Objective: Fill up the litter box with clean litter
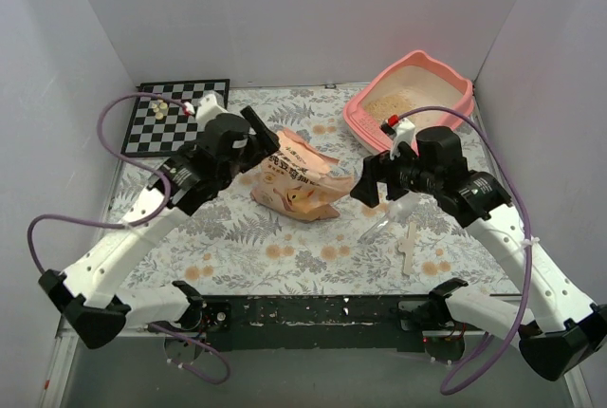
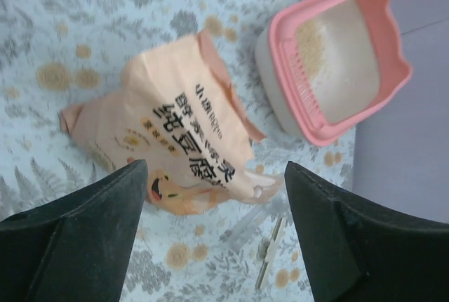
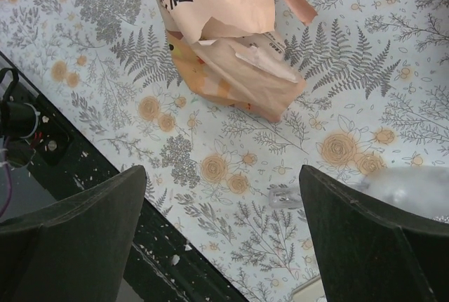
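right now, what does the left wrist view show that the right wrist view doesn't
Only the left wrist view: the litter box with some litter inside, and the wall behind it.
Only the right wrist view: the black table edge with cables.
Both: the bag lying on the floral cloth. Each view frames it between open fingers holding nothing, the left fingers in one and the right fingers in the other.
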### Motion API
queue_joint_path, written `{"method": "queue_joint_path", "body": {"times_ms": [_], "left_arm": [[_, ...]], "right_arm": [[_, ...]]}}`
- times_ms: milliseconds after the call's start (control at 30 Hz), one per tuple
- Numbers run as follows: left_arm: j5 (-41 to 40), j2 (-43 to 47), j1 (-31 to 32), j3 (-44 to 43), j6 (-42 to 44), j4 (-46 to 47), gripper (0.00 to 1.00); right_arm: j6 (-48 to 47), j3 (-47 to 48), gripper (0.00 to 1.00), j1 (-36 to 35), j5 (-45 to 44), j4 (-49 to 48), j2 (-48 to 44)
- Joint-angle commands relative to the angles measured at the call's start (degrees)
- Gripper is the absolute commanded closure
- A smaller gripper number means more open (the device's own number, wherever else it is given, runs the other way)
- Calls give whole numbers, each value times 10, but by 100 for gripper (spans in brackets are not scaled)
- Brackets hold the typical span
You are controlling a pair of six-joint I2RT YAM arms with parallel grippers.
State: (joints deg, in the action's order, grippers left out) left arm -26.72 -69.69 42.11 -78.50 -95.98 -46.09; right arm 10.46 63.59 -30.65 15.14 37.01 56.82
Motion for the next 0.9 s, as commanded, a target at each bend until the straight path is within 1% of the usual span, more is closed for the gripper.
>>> {"method": "queue_joint_path", "body": {"times_ms": [0, 100, 167, 233, 300, 333, 400, 467, 600, 767, 867], "left_arm": [[-5, 30, -49, -6, 191, 87, 18], [99, -25, -124, -54, 270, 81, 15], [145, -75, -143, -76, 329, 92, 14], [183, -112, -163, -71, 395, 131, 11], [243, -128, -188, -47, 430, 185, 10], [302, -133, -200, -33, 441, 214, 9], [373, -141, -232, -9, 450, 263, 8], [449, -157, -264, 4, 454, 292, 8], [555, -206, -310, 0, 449, 308, 8], [707, -248, -338, 14, 423, 369, 8], [746, -273, -338, 5, 425, 373, 9]], "right_arm": [[-54, 36, 2, -1, 19, -27, 13], [-60, 45, 2, -1, 24, -28, 26], [-64, 46, 2, -1, 28, -28, 30], [-63, 45, 2, -1, 33, -29, 32], [-63, 43, 2, -2, 39, -23, 32], [-62, 43, 2, -1, 40, -21, 32], [-49, 39, 2, -2, 58, -19, 26], [-40, 35, 2, -2, 72, -18, 16], [-38, 26, 2, -2, 74, -12, -7], [-40, 22, 2, -2, 75, -1, -10], [-37, 17, 2, -4, 75, -5, -14]]}}
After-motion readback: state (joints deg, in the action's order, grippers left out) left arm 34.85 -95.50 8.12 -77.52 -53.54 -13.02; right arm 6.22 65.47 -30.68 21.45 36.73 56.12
